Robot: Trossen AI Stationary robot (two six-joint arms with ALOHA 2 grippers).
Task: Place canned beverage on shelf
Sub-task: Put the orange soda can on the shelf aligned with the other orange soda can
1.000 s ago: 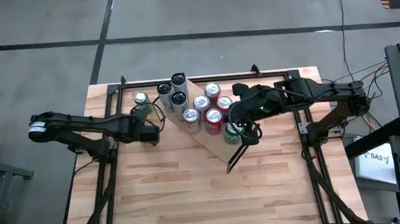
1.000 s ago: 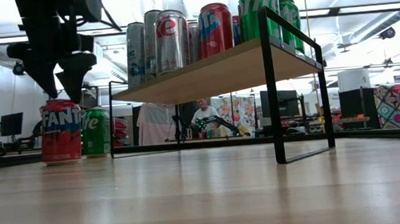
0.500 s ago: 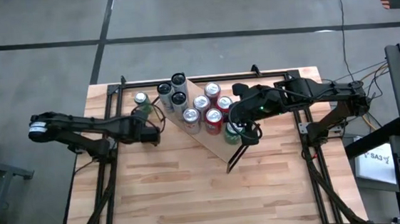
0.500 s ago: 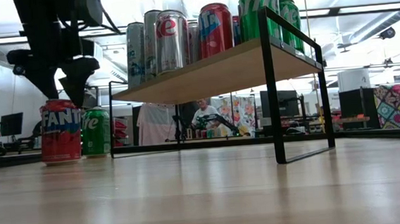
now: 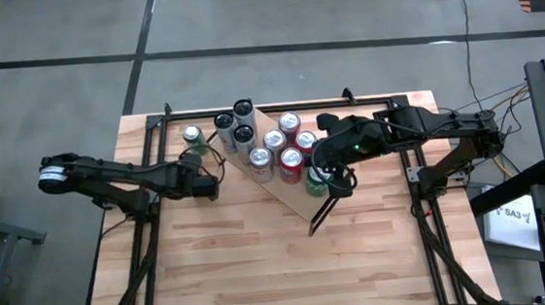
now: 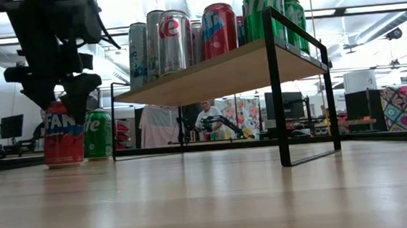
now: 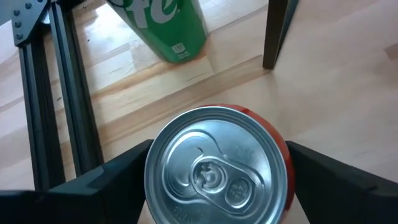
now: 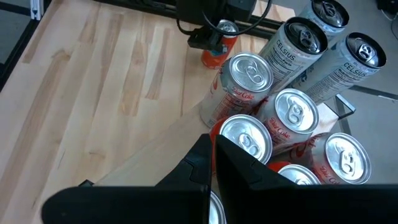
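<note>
Two open fingers of the left gripper [image 7: 217, 180] flank the Fanta can [image 7: 217, 171] — ungripped; right gripper [image 8: 211, 168] shut, empty — above the shelf [image 6: 215, 73].

A light plank tabletop [image 5: 262, 260] with a black rail frame carries a small wooden shelf [image 6: 222, 69] on thin black end frames, set at an angle near the table's far edge. Cans crowd the shelf board, among them silver Celsius cans [image 8: 295, 40], red-and-silver cola cans [image 8: 239, 84] and green cans [image 6: 262, 1]. On the tabletop beside the shelf stand a red Fanta can [image 6: 63, 138] and a green can [image 6: 98, 134].
</note>
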